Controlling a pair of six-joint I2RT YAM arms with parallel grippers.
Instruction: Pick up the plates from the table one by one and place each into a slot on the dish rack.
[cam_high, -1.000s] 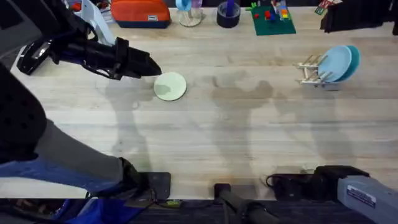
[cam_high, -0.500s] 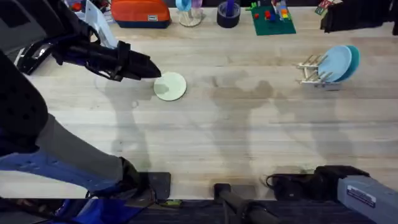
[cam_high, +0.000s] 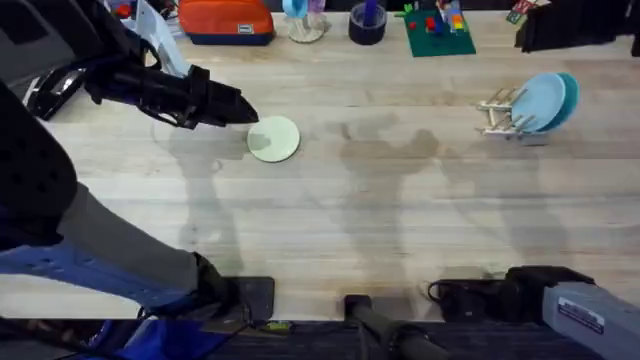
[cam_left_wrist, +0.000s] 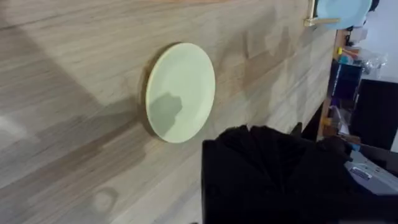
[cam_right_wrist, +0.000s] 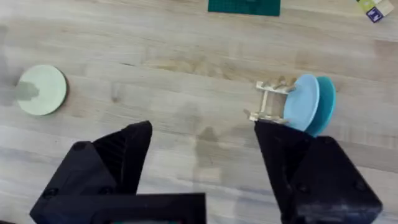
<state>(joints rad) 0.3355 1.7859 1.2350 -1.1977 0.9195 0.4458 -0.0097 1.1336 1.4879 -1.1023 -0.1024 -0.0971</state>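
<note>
Approaching cream plate (cam_high: 273, 139), just ahead of left end effector (cam_high: 247, 112); its jaws are shut. Come in low, pinch rim.

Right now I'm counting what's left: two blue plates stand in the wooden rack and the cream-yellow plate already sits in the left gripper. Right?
Not quite. The cream-yellow plate lies flat on the wooden table, ungripped, beside the left gripper, as the overhead view shows. Two blue plates do stand in the wooden rack.

Overhead and both wrists sharing cream plate (cam_high: 273, 139)

cream plate (cam_right_wrist: 41, 90) flat, blue plates (cam_right_wrist: 309, 103) racked
</note>
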